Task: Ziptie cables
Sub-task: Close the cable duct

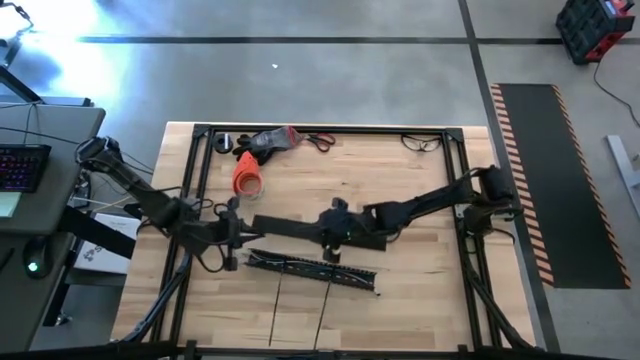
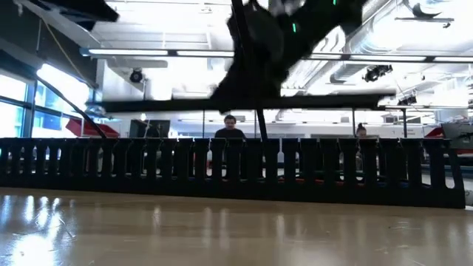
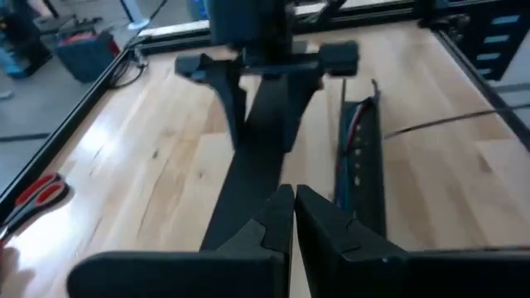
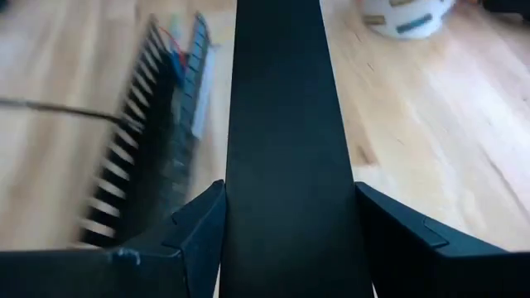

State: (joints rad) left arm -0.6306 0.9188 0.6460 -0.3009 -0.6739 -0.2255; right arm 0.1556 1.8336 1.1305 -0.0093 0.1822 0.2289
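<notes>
A flat black strip [image 1: 300, 228] hangs level above the table, between my two grippers. My right gripper [image 4: 290, 207] is shut on it, a little right of its middle. My left gripper [image 3: 291, 217] is shut at the strip's left end [image 3: 244, 215], which runs in under its fingers. Nearer the front edge, the black slotted channel [image 1: 310, 268] lies on the wood. The cables [image 3: 358, 124] lie inside it as thin coloured wires. In the low view the channel [image 2: 236, 170] fills the width, with the strip [image 2: 185, 105] above it. My right gripper holds the strip's two long edges [image 4: 236, 207], one finger on each side across its width. The fingers [image 4: 199, 228] slant down from the table's right. The strip is lifted clear and stays level. My left gripper: its own fingers hide the strip's end, but the low view shows it above the strip, not touching it.
At the back of the table lie an orange cone-shaped thing [image 1: 247, 178], red-handled scissors [image 1: 320, 141], a dark roll [image 1: 225, 143] and glasses [image 1: 425, 142]. Two thin long ties [image 1: 275, 310] lie near the front edge. A black metal frame [image 1: 195, 180] borders the table.
</notes>
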